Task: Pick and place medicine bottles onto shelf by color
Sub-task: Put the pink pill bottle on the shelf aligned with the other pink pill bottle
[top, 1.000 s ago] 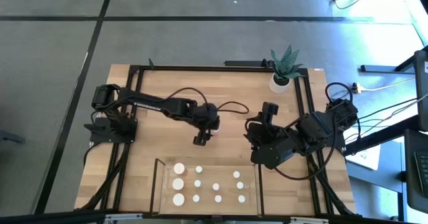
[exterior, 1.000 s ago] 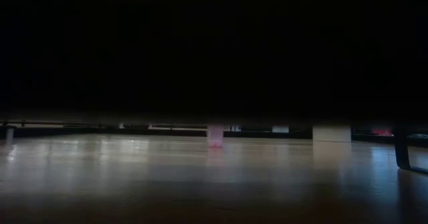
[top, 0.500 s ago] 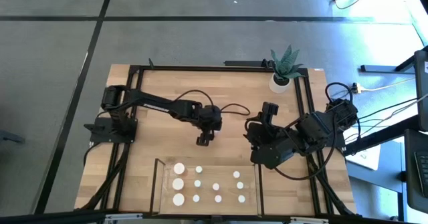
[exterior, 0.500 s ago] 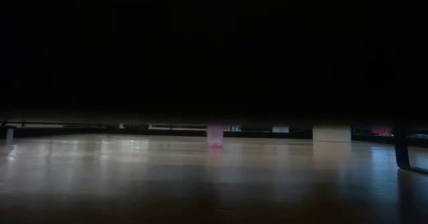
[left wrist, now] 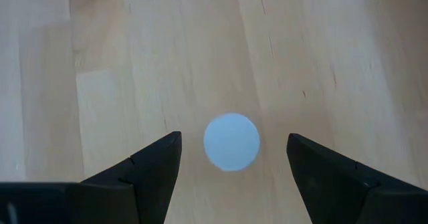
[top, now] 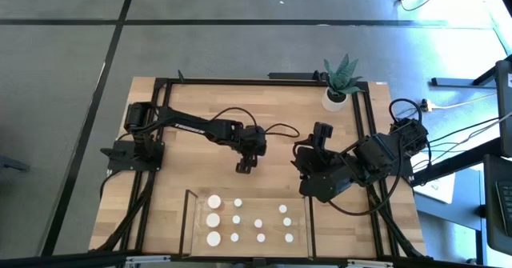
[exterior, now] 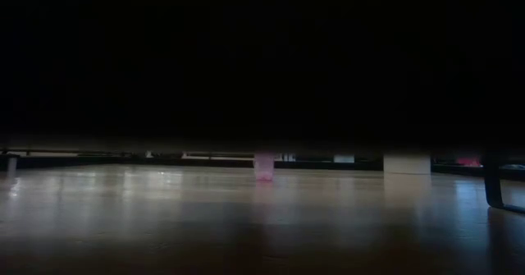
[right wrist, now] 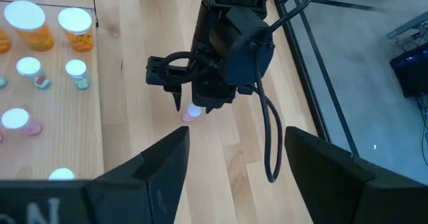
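The left tool (top: 244, 167) has edged slightly rightward over the counter (top: 184, 132) and hangs spread, empty, above a pink white-capped bottle (left wrist: 231, 141), ready to descend. The right tool (right wrist: 234, 158) waits released beside the shelf (top: 300, 234).

A light-wood shelf (top: 250, 220) with dark bars on its short sides carries eleven upright, white-capped medicine bottles (top: 237, 219): three wide ones (top: 214, 219) stand in a column at one end, and eight small ones are spread across the rest. One more small bottle (left wrist: 231, 141) (pinkish body, white cap) stands upright off the shelf, beyond its long edge.
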`<state>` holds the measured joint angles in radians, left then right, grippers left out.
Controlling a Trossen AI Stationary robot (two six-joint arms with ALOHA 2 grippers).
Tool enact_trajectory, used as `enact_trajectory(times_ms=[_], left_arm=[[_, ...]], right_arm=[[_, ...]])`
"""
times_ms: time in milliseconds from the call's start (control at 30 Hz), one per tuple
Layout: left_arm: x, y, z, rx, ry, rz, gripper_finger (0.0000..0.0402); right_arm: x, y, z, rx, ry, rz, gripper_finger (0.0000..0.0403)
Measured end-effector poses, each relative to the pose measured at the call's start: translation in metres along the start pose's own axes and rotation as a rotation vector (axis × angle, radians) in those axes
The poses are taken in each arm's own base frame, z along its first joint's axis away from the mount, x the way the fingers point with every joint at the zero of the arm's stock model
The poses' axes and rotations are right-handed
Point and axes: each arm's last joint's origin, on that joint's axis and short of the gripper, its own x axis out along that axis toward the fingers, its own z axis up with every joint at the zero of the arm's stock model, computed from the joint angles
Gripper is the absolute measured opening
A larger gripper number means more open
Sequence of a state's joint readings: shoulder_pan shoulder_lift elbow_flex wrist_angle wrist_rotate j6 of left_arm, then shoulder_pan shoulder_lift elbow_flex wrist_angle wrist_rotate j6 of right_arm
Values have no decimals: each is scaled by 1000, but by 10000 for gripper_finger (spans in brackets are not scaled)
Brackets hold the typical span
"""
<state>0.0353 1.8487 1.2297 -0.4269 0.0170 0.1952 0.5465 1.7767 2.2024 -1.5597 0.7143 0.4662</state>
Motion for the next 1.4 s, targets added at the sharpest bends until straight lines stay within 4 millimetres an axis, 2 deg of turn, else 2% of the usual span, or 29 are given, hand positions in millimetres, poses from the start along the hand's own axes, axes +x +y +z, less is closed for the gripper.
enact_trajectory(times_ms=[267,500,1067,1400], left_arm=[[0,0,4,1,-42,10,265],[0,3,5,-10,-42,94,265],[7,0,3,-5,-14,87,264],[7,-4,3,6,-11,79,219]], right_arm=[[0,0,0,31,0,0,247],[0,0,0,31,0,0,247],[0,0,0,27,1,0,247],[0,0,0,24,1,0,247]])
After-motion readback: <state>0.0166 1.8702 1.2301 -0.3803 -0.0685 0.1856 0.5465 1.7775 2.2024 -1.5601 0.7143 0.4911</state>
